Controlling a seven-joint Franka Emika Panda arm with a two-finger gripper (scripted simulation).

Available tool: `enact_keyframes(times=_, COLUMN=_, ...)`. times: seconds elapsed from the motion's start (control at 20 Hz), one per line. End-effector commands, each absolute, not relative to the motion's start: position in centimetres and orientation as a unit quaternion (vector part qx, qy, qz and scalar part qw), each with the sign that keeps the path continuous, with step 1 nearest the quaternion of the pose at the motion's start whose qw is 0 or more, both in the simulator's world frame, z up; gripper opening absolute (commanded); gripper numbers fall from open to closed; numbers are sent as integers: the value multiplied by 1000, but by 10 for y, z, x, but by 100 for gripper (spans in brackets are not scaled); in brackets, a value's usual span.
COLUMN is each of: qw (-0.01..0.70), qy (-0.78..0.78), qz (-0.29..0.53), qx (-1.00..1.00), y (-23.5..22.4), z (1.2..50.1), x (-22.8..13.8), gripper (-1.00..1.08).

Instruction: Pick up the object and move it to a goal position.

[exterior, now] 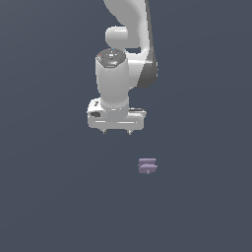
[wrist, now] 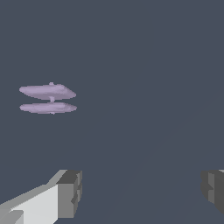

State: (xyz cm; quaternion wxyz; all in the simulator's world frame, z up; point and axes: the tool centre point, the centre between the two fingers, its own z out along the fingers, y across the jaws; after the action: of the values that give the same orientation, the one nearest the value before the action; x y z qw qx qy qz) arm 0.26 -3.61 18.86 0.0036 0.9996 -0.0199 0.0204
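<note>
Flat slate-grey ground (exterior: pixel 49 206), grooved pale purple object (exterior: pixel 147 166), wide-spread gripper (exterior: pixel 117 132) apart.

The whole background (exterior: pixel 44 197) is one plain surface of dark blue-grey colour. It shows no walls, no furniture, no windows and no edge between floor and anything behind it. The light is soft and even, without a visible lamp. In the wrist view the same surface (wrist: pixel 144 65) fills the picture, with only a faint darker band crossing it diagonally
</note>
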Motion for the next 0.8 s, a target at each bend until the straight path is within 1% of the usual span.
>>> enact_keyframes(times=0.0, qw=4, qy=-20, qz=20, qx=1000, y=-36, z=189, x=3, gripper=100)
enact_keyframes(times=0.75, qw=4, qy=-14, qz=25, qx=1000, y=-35, z=189, x=8, gripper=100)
